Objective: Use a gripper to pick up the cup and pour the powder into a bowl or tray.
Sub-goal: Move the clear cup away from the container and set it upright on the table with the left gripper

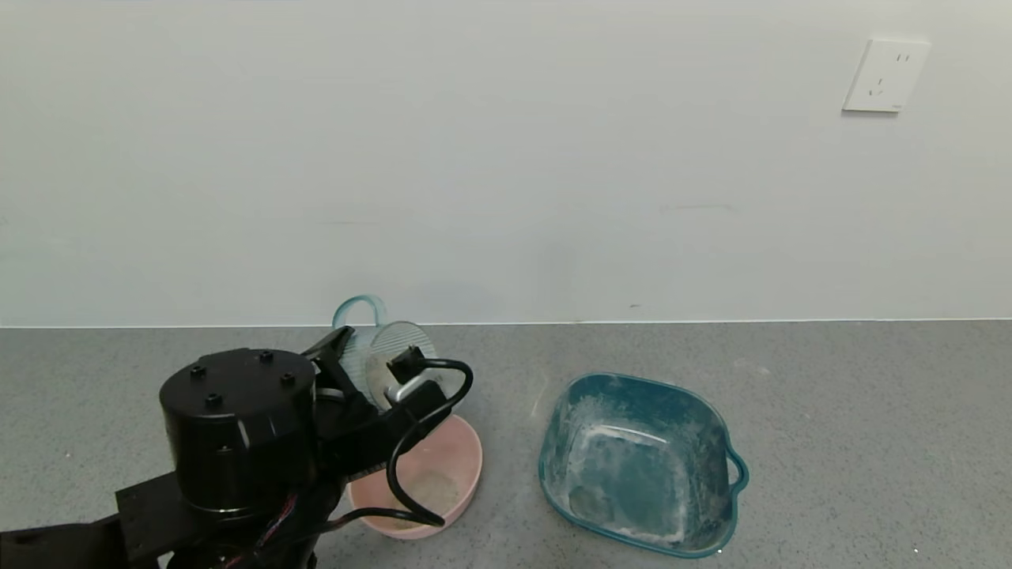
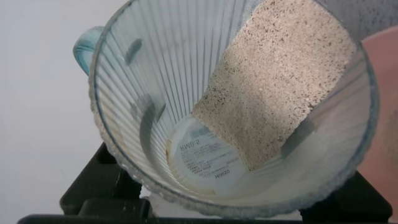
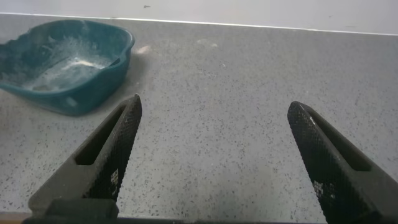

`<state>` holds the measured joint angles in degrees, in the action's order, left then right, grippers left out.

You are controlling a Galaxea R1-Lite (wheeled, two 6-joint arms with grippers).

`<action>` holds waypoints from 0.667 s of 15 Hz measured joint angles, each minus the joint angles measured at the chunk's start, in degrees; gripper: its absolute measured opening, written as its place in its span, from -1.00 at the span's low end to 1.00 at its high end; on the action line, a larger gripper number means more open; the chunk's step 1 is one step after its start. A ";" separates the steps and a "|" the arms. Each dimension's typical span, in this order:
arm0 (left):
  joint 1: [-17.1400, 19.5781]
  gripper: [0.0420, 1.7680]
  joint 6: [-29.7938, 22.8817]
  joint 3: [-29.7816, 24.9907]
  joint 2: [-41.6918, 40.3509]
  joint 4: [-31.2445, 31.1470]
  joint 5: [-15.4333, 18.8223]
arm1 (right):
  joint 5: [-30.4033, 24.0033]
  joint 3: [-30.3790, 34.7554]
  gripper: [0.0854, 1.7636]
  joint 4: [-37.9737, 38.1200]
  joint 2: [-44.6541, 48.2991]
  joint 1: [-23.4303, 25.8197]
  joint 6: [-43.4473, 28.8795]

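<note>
My left gripper (image 1: 378, 362) is shut on the ribbed translucent cup (image 1: 395, 352) and holds it tipped on its side above the pink bowl (image 1: 466, 462), mouth toward my camera, loop handle up. In the left wrist view the cup (image 2: 155, 81) fills the picture. A slab of beige powder (image 2: 280, 87) lies along its lower wall toward the rim. The fingers (image 2: 147, 124) show as dark bands through the cup's sides. A little powder (image 1: 433, 490) lies in the bowl's bottom. My right gripper (image 3: 214, 124) is open and empty over bare counter, out of the head view.
A teal tray (image 1: 715, 442) with white dusty smears and a handle sits right of the bowl; it also shows in the right wrist view (image 3: 93, 93). The grey speckled counter ends at a white wall behind. A wall socket (image 1: 885, 75) is at the upper right.
</note>
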<state>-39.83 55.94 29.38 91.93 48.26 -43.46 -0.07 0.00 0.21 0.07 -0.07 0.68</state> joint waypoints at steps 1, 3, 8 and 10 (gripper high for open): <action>1.05 0.46 -1.73 0.22 0.27 -0.02 1.82 | 0.00 0.00 0.94 0.01 0.00 0.00 0.00; 3.15 0.46 -5.34 0.02 0.79 -0.09 5.84 | -0.02 0.00 0.94 0.00 0.00 0.00 -0.02; 9.51 0.46 -13.60 0.13 1.54 -0.06 14.88 | 0.00 0.00 0.94 -0.02 0.00 0.00 0.00; 10.53 0.46 -19.24 0.17 2.00 -0.17 17.23 | 0.00 0.00 0.94 0.00 0.00 0.00 -0.02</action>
<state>-29.29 36.71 29.55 93.93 48.09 -26.23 -0.07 0.00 0.21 0.07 -0.07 0.66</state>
